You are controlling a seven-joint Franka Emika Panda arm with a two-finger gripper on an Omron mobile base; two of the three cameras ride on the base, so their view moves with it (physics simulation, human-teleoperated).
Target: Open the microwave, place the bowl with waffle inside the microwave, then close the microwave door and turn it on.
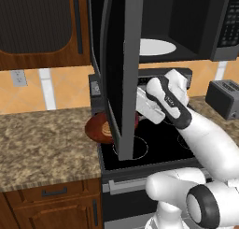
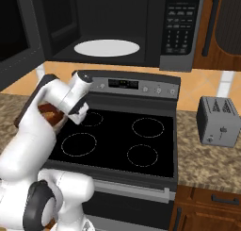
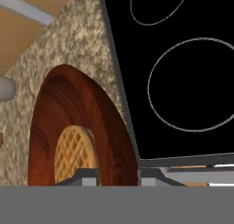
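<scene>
As the hand view looked along the tool [image 3: 118, 176], its two tips stood narrow on either side of the near rim of the bowl [image 3: 80, 127], one tip inside by the waffle [image 3: 75, 153] and one outside, so the tool appeared closed on that rim. The bowl was held up above the right edge of the bench [image 1: 42, 139], where the speckled stone met the left edge of the black stove [image 2: 117, 140], and its rim reached slightly over the cooktop. The waffle lay flat in the bowl's middle. In the left base view the bowl [image 1: 99, 128] showed partly behind the open microwave door [image 1: 122, 74], which stood swung out toward the camera with its edge on. Beyond, above the stove, the microwave [image 2: 117, 27] stood open with its white turntable [image 2: 107, 48] bare and its button panel [image 2: 179, 27] at the right. A grey toaster [image 2: 217, 121] stood on the bench to the right of the stove, well apart from the bowl.
</scene>
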